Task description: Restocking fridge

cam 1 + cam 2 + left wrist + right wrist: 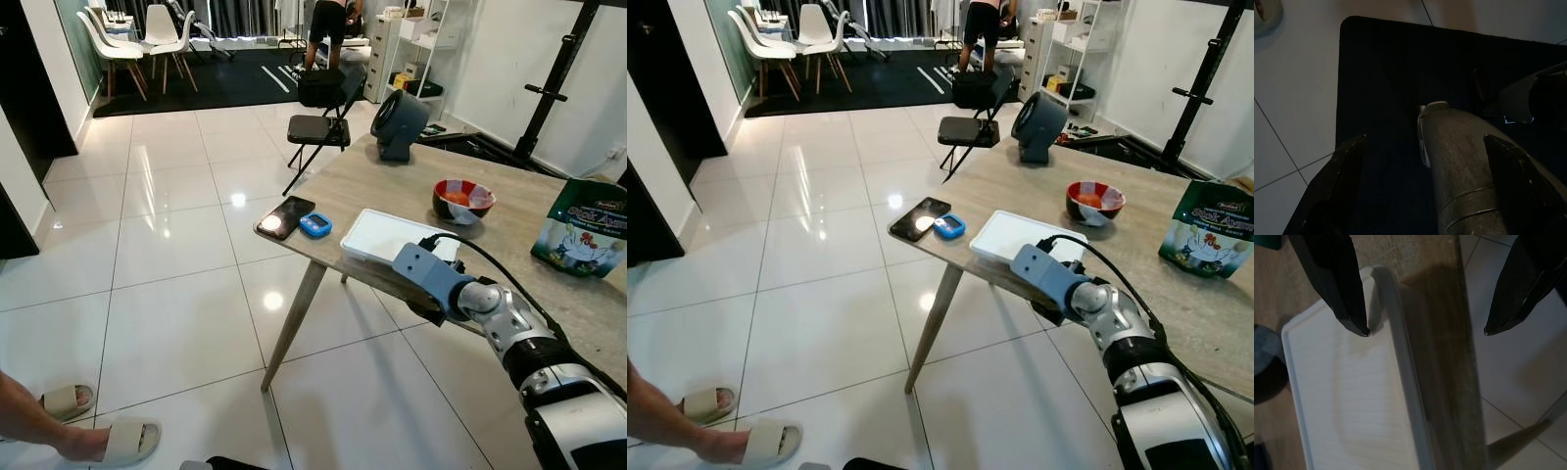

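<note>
A flat white lidded container (397, 238) lies near the front edge of the wooden table (392, 176). My right arm reaches over that edge, its wrist (431, 277) just in front of the container. In the right wrist view my right gripper (1425, 333) is open: one finger (1334, 279) is over the container's (1347, 396) rim, the other (1520, 284) hangs past the table edge above the floor. Nothing is between them. My left gripper (1425, 139) hangs open in the dark over a black mat (1386, 73).
On the table stand a red-and-white bowl (463, 200), a green bag (585, 228), a phone (284, 216), a small blue device (315, 225) and a grey fan (397, 122). A folding chair (318, 127) stands behind it. A person's sandalled foot (108, 443) is at lower left.
</note>
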